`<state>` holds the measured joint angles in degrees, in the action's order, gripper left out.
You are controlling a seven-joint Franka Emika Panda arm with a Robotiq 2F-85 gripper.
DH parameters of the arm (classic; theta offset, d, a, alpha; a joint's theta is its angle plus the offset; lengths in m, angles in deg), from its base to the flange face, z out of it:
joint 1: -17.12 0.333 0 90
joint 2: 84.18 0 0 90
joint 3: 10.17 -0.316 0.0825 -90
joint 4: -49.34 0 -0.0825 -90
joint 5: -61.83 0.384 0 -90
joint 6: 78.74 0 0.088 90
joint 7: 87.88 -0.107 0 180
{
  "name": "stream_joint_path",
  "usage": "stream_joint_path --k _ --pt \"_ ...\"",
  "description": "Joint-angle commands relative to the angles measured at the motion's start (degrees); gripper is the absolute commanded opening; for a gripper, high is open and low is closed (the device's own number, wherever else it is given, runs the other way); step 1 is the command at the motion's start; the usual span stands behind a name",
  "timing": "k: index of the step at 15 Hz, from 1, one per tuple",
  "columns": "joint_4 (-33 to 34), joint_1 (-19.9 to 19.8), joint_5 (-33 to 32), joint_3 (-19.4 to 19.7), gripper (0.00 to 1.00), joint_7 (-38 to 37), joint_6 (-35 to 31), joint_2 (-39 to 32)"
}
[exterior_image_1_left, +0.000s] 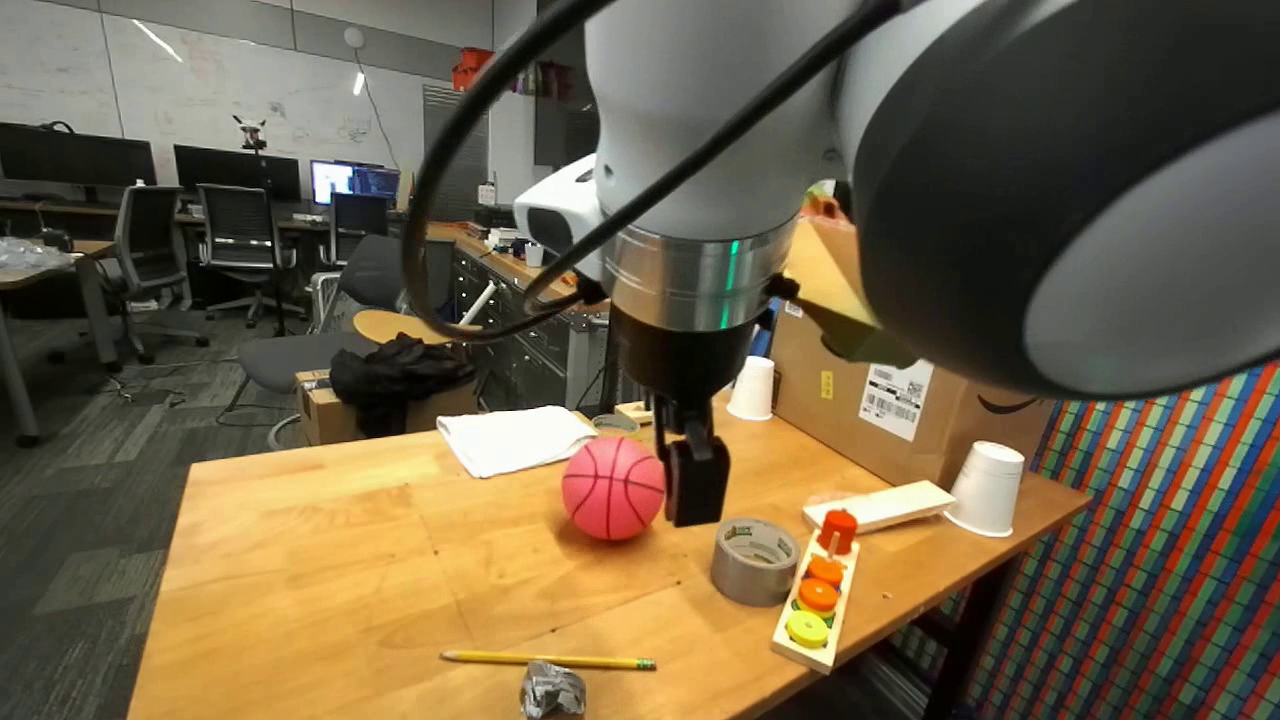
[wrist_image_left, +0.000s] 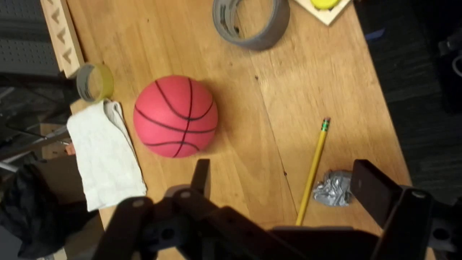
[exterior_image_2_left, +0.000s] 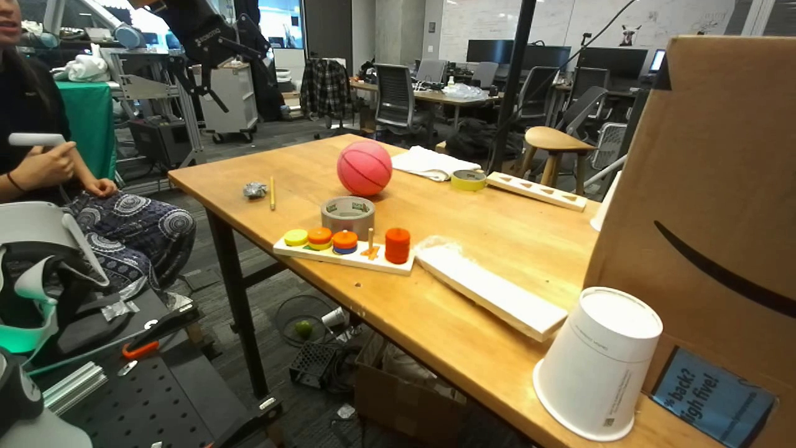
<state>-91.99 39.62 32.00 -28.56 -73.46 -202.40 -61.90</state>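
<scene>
- The end effector (wrist_image_left: pixel 283 171) hangs above the counter (exterior_image_1_left: pixel 330 560), its two fingers spread wide apart.
- A yellow pencil (wrist_image_left: pixel 312 171) lies flat on the counter below, showing between the fingers in the wrist view.
- A crumpled silver lump (wrist_image_left: pixel 332 189) sits just beside the pencil.
- A pink ball (wrist_image_left: pixel 176 115) with dark lines rests near, outside the fingers' span in the wrist view.
- A folded white cloth (wrist_image_left: pixel 108 159) lies near the ball, a yellow tape roll (exterior_image_2_left: pixel 468 185) just beside it.
- A grey tape roll (exterior_image_1_left: pixel 750 583) lies between the ball and a wooden peg board (exterior_image_2_left: pixel 342 262) carrying coloured discs (exterior_image_2_left: pixel 397 246).
- Beyond the red stack lies a pale wooden block (exterior_image_2_left: pixel 497 289), with an upturned white cup (exterior_image_2_left: pixel 597 367) at its end.
- A large cardboard box (exterior_image_2_left: pixel 715 186) stands beside the cup.
</scene>
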Motion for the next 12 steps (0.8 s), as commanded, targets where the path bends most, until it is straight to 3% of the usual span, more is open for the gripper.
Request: stream_joint_path --k 1,12 --pt "3.7 0.0 0.4 -1.7 1.0 0.4 -6.0 -6.4" --pt "15.7 -1.1 1.8 -1.7 1.0 9.1 -11.6 -24.0"
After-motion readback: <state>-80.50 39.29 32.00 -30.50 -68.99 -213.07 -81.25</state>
